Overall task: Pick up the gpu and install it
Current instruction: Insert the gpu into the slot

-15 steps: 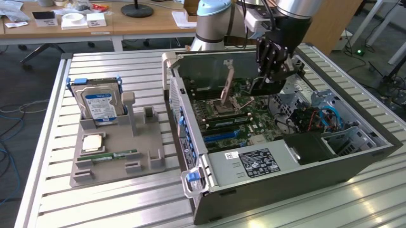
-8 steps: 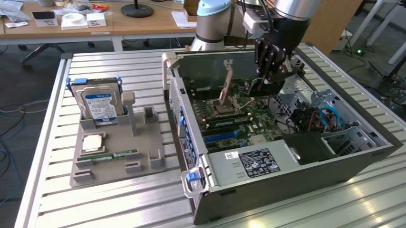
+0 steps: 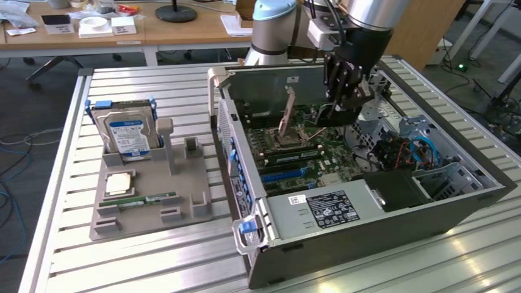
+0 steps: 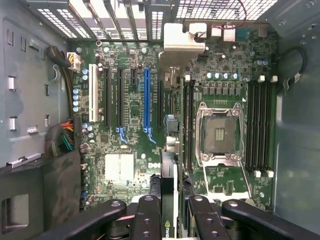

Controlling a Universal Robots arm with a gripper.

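Gpu [image 4: 169, 182] aloft, pinched edge-down in the gripper [image 4: 172, 201], right over the motherboard [image 4: 125, 145] inside the open case [image 3: 342, 238]. Doing this well, I reckon, means squaring its edge to the blue slot [image 4: 146, 97], upright, no tilt; it looks offset from that slot.

This is looking like a robot lab; an open computer case [image 3: 342, 244] is sitting on a metal desk [image 3: 146, 262]; wooden desks [image 3: 195, 33] and floor cables [image 3: 14, 141] are showing behind.
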